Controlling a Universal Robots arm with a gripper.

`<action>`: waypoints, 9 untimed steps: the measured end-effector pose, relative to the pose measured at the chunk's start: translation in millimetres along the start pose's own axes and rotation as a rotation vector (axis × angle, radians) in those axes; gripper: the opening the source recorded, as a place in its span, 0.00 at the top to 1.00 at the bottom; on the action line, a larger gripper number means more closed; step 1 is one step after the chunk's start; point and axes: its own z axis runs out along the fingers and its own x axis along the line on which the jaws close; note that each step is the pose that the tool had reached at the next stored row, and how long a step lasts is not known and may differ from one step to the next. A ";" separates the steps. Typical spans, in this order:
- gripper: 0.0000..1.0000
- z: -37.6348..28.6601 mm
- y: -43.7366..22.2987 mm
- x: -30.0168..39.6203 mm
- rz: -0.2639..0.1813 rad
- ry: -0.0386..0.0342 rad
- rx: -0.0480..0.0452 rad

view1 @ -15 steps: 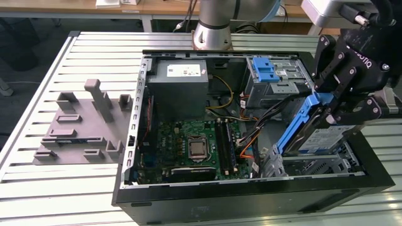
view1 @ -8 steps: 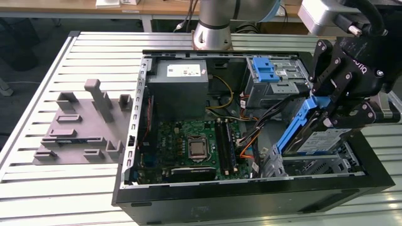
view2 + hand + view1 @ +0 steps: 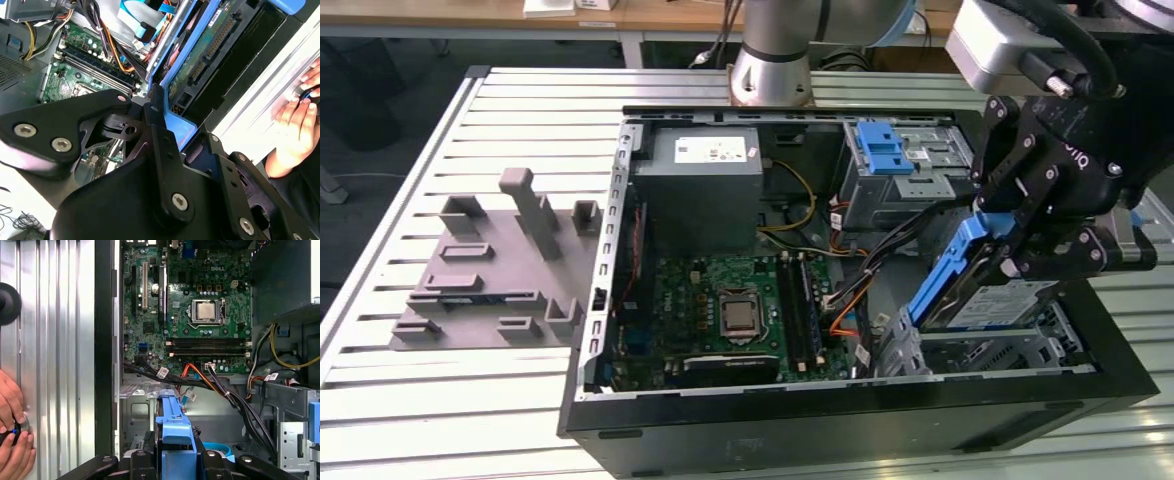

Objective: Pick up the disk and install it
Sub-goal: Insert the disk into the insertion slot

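The gripper (image 3: 1007,255) has its fingers closed on the blue carrier of the disk (image 3: 994,300), holding it tilted just over the drive cage (image 3: 987,348) directly beneath it. Beyond the disk lie the motherboard (image 3: 734,300) and, farther off, the power supply (image 3: 700,175). Outside the case, a person's hand (image 3: 12,425) rests on the slatted table (image 3: 55,340).

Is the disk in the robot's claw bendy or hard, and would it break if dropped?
Probably hard: the disk looks flat and unbent, tilted in the gripper. Likely heavy for its size, as its body looks metal. Maybe fragile: a bare circuit board shows on one face.
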 end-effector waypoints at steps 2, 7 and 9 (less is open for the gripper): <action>0.64 2.0 0.0 0.0 0.000 -0.0001 0.0000; 0.64 7.0 -0.1 0.2 0.000 0.0000 0.0000; 0.64 8.8 -0.1 0.2 0.000 -0.0001 0.0000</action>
